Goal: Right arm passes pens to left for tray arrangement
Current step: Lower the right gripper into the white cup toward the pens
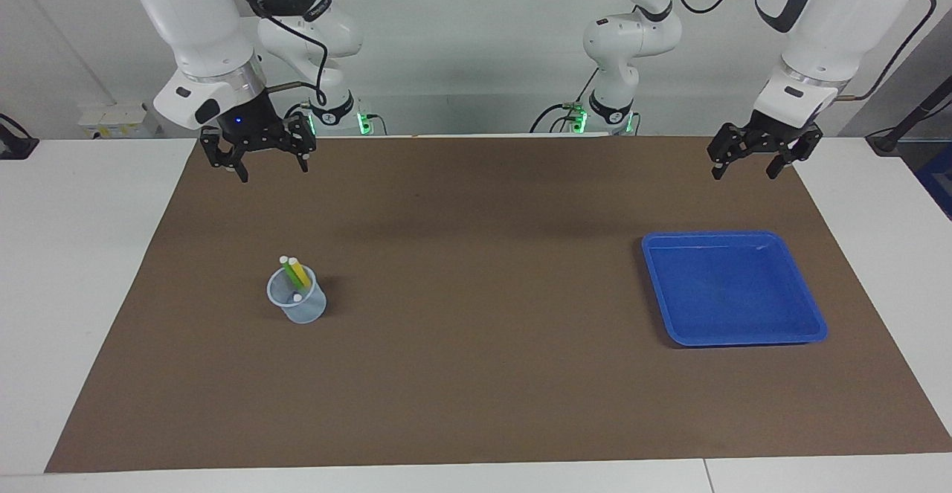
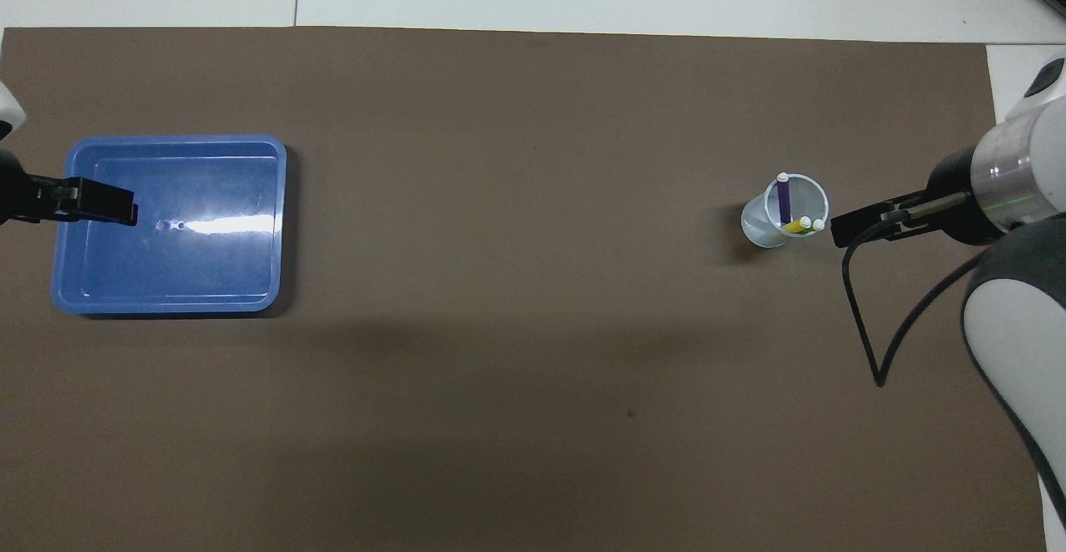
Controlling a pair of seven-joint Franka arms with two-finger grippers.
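My right gripper [image 1: 259,157] is hanging up in the air over the brown mat at my end of the surface, fingers spread wide, nothing in them. My left gripper [image 1: 764,152] is the same deal, spread and empty, waiting over the mat's edge near the tray [image 1: 807,333].

The pens [image 1: 295,274] are standing in a little see-through cup [image 1: 299,307] toward my right arm's end of the surface, leaning on its rim, whitish tips up (I can make out yellow, green and purple). The blue tray sits toward the left arm's end with nothing in it.

My guess: those pens are light, stiff and kinda slick plastic. I'd pinch one just below the tip, since the cup looks tippy.
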